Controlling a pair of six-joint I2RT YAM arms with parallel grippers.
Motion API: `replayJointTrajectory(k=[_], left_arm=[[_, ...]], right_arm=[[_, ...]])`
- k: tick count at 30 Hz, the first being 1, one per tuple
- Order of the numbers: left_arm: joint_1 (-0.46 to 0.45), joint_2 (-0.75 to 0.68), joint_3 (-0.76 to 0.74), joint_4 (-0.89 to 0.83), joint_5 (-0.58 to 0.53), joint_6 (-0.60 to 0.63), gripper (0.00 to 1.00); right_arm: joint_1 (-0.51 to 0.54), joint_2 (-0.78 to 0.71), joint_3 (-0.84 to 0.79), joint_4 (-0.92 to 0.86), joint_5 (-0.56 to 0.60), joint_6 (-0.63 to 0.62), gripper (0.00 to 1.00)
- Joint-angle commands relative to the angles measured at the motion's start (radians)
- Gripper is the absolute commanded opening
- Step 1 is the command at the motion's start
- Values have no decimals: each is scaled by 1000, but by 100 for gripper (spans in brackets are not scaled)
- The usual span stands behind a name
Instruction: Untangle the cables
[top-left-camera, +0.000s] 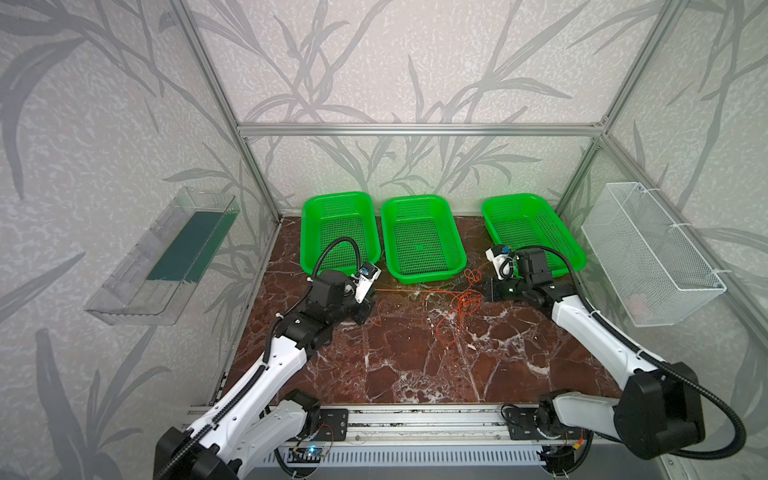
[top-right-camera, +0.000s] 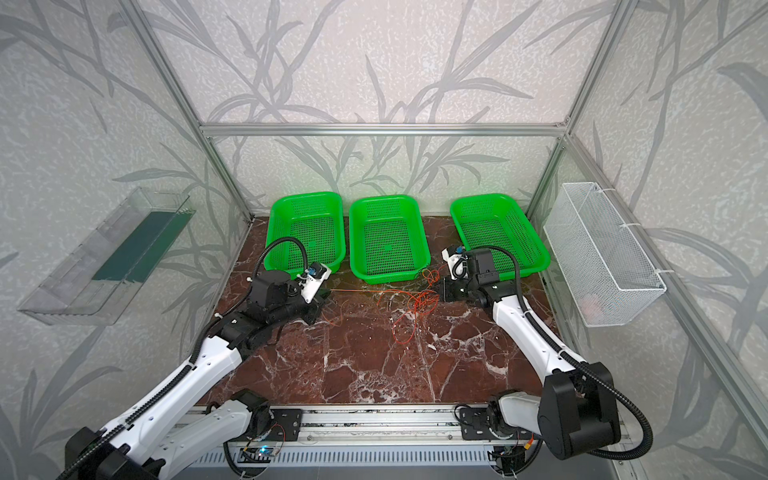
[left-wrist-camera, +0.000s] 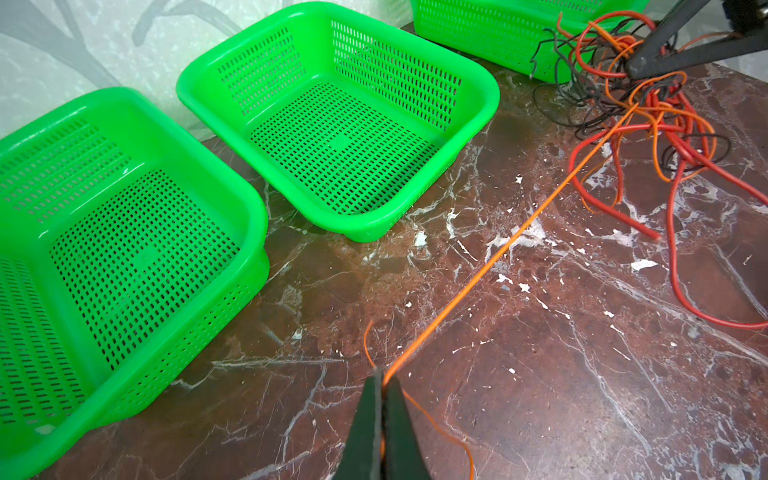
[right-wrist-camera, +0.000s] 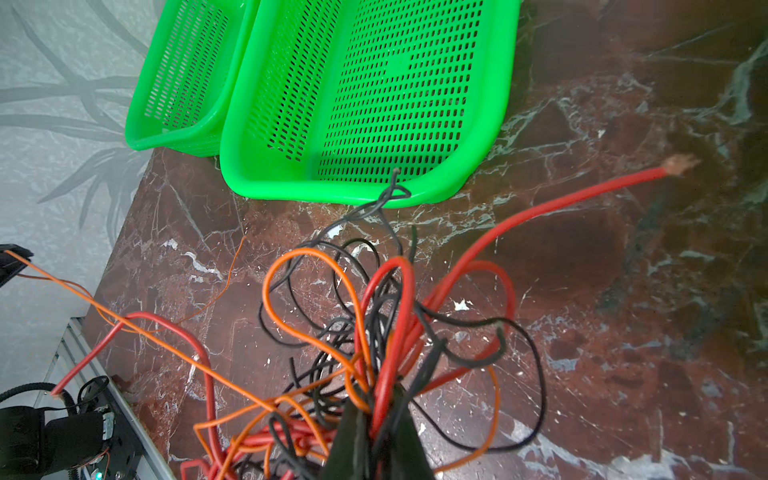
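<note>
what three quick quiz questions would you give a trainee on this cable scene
1. True or false: the left gripper is shut on a single orange cable.
2. How many green baskets stand at the back of the table? A two, B three, C four.
3. Fill in: the right gripper is shut on a tangle of red, orange and ___ cables.
Key: 1 true; 2 B; 3 black.
</note>
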Motion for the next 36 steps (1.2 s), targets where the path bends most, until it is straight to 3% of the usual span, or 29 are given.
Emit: replayJointTrajectory(k=[1,4,9,11,14,16,20,26,33,36], left_arm=[[89,-9,-3,-91,-195,1,0],[86,5,-23,-58,-24,-13,0],[32,41,-38,-11,128,-34,2],[-6,52,-34,-6,136,-26,17],[-64,65,-21,13,153,-24,47],[-109,78,-5,32,148,-32,57],[-196,117,31,72,131,-41,64],[-309,187,98,183,88,-77,63],[-374,376,238,242,62,-76,43],[-379,445,273,233,82,-84,42]], right_arm=[[-91,-20,-39,-54,231,-34,4],[-85,-32,-74,58,75,-14,3],[10,-52,-103,203,-9,-14,3],[45,-52,-96,217,-8,-18,3],[66,-51,-98,265,-20,29,3],[77,-56,-106,309,-35,62,3],[111,-49,-95,342,-68,75,3],[160,-44,-87,371,-81,74,3],[205,-43,-85,401,-81,88,3],[213,-49,-85,407,-79,91,3]])
